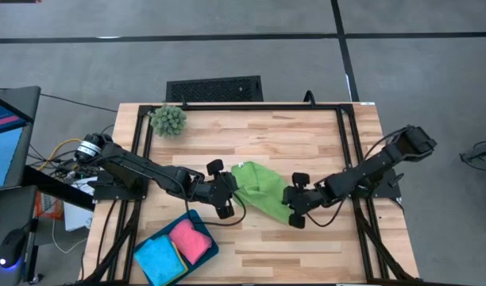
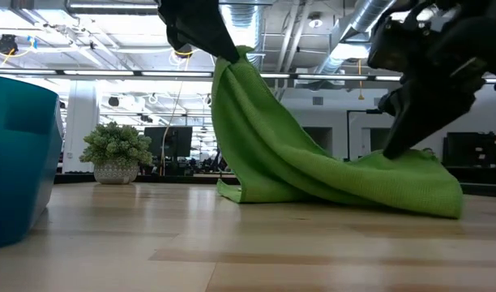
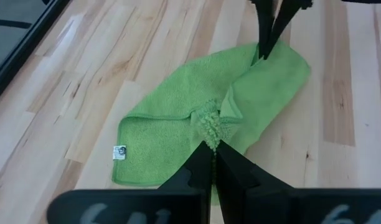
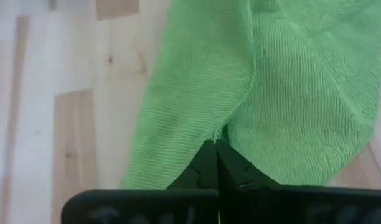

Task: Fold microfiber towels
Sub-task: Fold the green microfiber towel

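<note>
A green microfiber towel [image 1: 259,189] lies crumpled at the table's middle, between my two grippers. My left gripper [image 1: 231,191] is shut on its left end and holds that end raised [image 2: 225,55]. My right gripper [image 1: 293,203] is shut on its right end, low near the table [image 2: 391,152]. The towel's near edge and right part [image 2: 353,188] rest on the wood. A bright blue towel [image 1: 159,256] and a pink towel [image 1: 191,240] lie folded in the dark teal tray [image 1: 210,248] at the near left. No yellow towel shows plainly. My left gripper pinches a bunched bit of the green towel's edge [image 3: 209,127] between its two fingers; several gathered layers show. That end is lifted, and the cloth slopes from it down to the table [image 2: 256,191]. My right gripper pinches the towel's right end at a seamed edge [image 4: 223,127] between its two fingers, slanting down from the table's right. This end stays low, with the cloth around it on the table [image 2: 426,191].
A spiky green ball plant in a pot [image 1: 169,119] stands at the far left corner. The teal tray wall [image 2: 17,158] is close on the near left. Bare wood lies at the table's near middle [image 1: 306,250] and far middle [image 1: 275,139].
</note>
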